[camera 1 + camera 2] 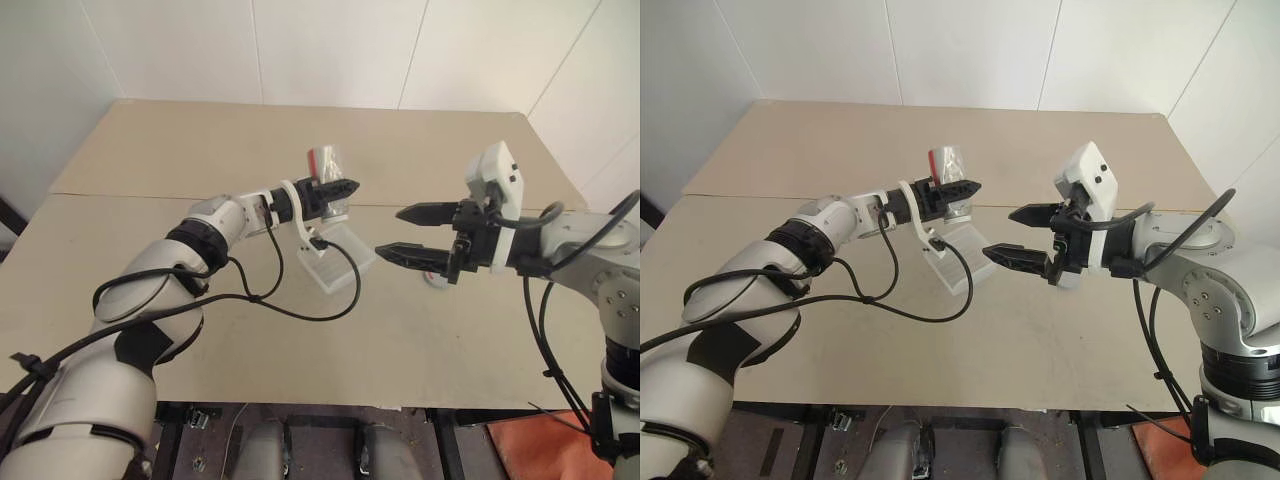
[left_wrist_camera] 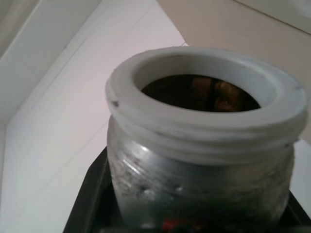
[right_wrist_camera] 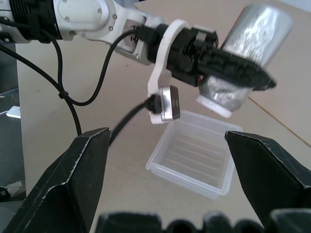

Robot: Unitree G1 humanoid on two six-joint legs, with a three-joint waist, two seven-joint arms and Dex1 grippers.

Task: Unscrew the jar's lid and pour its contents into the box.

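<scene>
The left gripper [image 3: 228, 68] grips the jar [image 3: 248, 58] tilted mouth-down (lid off) directly above the box [image 3: 194, 153]; the right gripper [image 1: 415, 235] is empty, spread.

Left gripper [image 1: 338, 188] clamped shut, right gripper [image 1: 405, 233] wide apart.

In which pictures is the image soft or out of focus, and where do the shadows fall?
Left wrist view: the small clear jar is close to the lens and soft, its whitish rim blurred. Right wrist view: the right gripper's black fingers are blurred, while the translucent white box is sharper. Left eye view: even light, with soft shadows on the beige table.
</scene>
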